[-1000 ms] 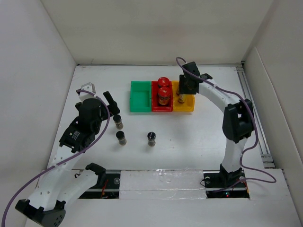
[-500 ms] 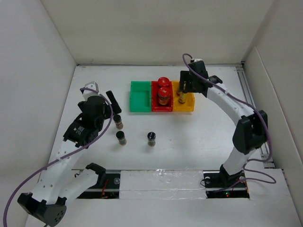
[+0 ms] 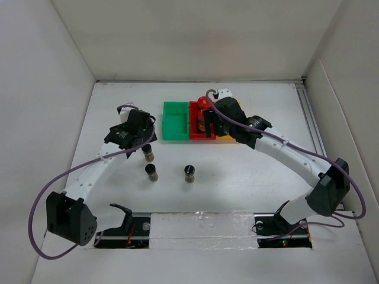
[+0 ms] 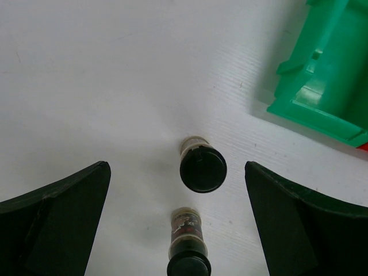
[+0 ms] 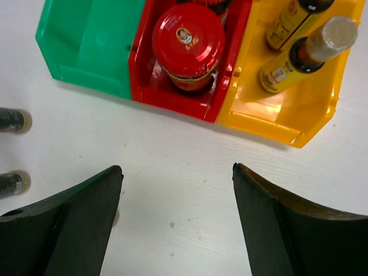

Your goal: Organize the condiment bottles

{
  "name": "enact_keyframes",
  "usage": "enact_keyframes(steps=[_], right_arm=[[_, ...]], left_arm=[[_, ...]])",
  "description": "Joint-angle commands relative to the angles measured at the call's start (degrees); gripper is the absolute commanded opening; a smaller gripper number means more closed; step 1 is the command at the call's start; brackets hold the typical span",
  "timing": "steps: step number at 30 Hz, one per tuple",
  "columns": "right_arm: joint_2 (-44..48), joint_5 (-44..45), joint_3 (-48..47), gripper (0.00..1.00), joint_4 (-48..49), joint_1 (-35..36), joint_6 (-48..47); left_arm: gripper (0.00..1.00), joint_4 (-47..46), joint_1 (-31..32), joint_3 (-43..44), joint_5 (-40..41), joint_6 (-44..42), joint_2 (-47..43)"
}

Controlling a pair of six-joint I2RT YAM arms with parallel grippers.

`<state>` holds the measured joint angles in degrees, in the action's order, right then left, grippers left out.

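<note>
**A:** Left gripper [image 4: 175, 172] status?
**B:** Jaws wide, holding nothing. It hovers over the left bottle [image 3: 148, 154]. In the wrist view that bottle stands upright in the gap between the fingers, clear of both.

**A:** Other black-cap ones?
**B:** Mid bottle [image 3: 152, 172] is just beside the left bottle, on its near side. Right bottle [image 3: 189, 173] stands well apart, out toward the table [image 3: 249, 171] centre. All three are upright on bare table, none in a bin.

**A:** Right gripper [image 5: 177, 169]?
**B:** Also spread wide, with nothing between the fingers. In the top view it sits over the red bin [image 5: 183, 102]. Its wrist camera looks down at the bins' front edge.

**A:** Bin contents?
**B:** The red bin holds both red-cap jars. Front jar [image 5: 188, 46] is upright. Rear jar [image 3: 204, 103] is right behind it with its cap in plain view. The yellow bin [image 5: 287, 118] holds both yellow bottles side by side: clear-cap bottle [image 5: 287, 63] and dark-cap bottle [image 5: 287, 23]. Can't tell if they touch. The green bin [image 5: 86, 40] sits left of the red one, walls touching.
</note>
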<state>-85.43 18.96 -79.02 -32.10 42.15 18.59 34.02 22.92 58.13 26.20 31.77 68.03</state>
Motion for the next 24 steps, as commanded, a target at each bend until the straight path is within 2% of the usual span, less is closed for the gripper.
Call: enact_keyframes(steps=[1,6,12,17,20,24], right_arm=[[1.49,2.13,1.15,0.82,0.63,0.74,0.13],[2.28,0.82,2.03,0.82,1.16,1.35,-0.57],[5.27,-0.94,4.05,0.82,2.92,1.35,-1.27],[7.11,-1.47,5.46,0.82,3.27,1.35,-1.28],[7.64,-2.08,5.81,0.82,3.53,1.35,-1.36],[8.7,-2.09,6.69,0.82,3.97,1.35,-1.45]], left_arm=[[0.99,-0.53,-2.78,1.64,-4.92,-1.09,1.83],[0.99,-3.08,-5.6,0.85,-12.12,-4.6,4.74],[0.99,-3.52,-5.6,0.67,-15.38,-5.84,9.14],[0.98,-2.91,-5.6,0.67,-14.94,-5.49,11.86],[0.91,-3.43,-5.6,0.23,-17.05,-6.02,13.0],[0.73,-3.52,-5.6,0.14,-18.28,-6.28,14.94]])
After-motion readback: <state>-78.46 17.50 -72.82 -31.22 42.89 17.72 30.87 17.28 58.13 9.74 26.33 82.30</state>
